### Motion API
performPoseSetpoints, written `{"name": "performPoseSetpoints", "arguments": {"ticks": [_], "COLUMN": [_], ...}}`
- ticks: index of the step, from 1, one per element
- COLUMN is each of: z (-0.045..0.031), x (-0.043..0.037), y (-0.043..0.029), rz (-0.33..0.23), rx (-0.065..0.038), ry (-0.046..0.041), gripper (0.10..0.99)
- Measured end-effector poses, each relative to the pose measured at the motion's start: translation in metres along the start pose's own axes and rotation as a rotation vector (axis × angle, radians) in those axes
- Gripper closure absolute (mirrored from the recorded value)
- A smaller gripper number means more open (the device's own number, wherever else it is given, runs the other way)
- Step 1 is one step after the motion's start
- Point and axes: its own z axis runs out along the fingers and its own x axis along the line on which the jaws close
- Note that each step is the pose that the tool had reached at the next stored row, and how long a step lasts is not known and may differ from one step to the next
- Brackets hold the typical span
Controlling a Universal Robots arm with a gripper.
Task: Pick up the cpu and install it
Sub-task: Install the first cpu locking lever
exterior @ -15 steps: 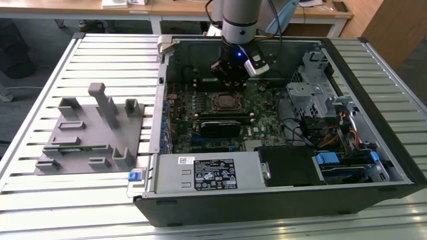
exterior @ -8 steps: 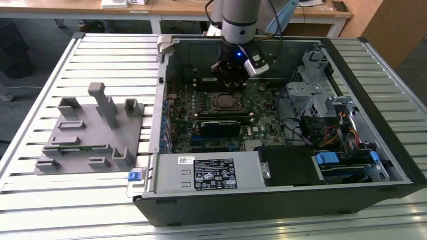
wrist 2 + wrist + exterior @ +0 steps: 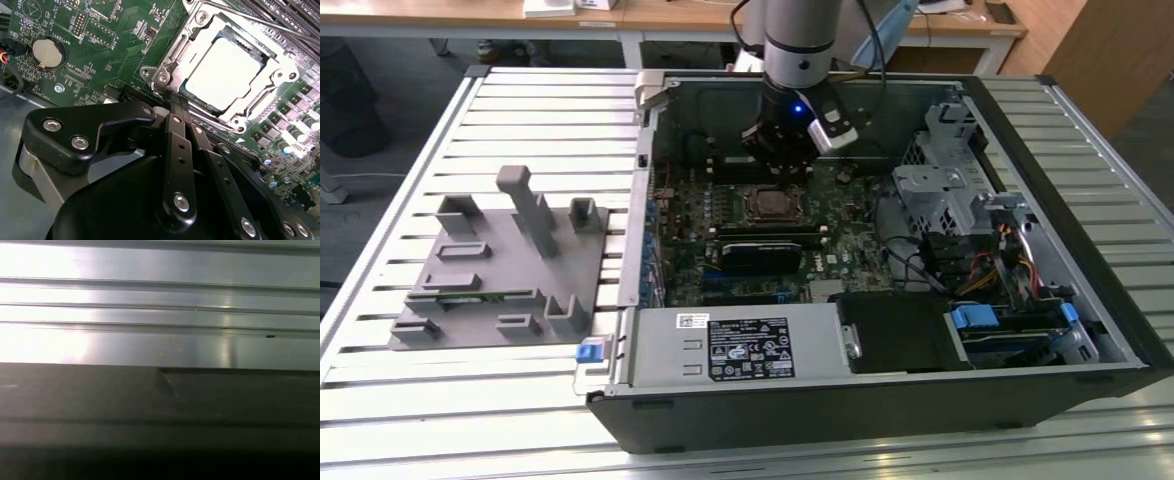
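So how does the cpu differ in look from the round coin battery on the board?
The cpu is a flat square with a pale, brightly lit metal top; the coin battery is a round disc, duller silver. The cpu sits inside a metal socket frame near the gripper; the coin battery sits in a round holder further off. Both lie flat on the green motherboard.

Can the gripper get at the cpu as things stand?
Probably yes. The cpu sits in its socket with its silver top uncovered, and the gripper hangs just beside the socket with nothing between them.
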Motion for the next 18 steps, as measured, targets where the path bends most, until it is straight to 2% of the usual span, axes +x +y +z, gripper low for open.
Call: {"name": "performPoseSetpoints", "arguments": {"ticks": [4, 10, 18], "z": [-0.0012, -0.0155, -0.0159], "x": [-0.0002, -0.0004, -0.0006], "y": [0.0004, 0.0003, -0.0027], "rz": [0.0, 0.0, 0.0], "rx": [-0.003, -0.002, -0.002], "ry": [-0.0008, 0.0, -0.0002], "gripper": [0.98, 0.98, 0.98]}}
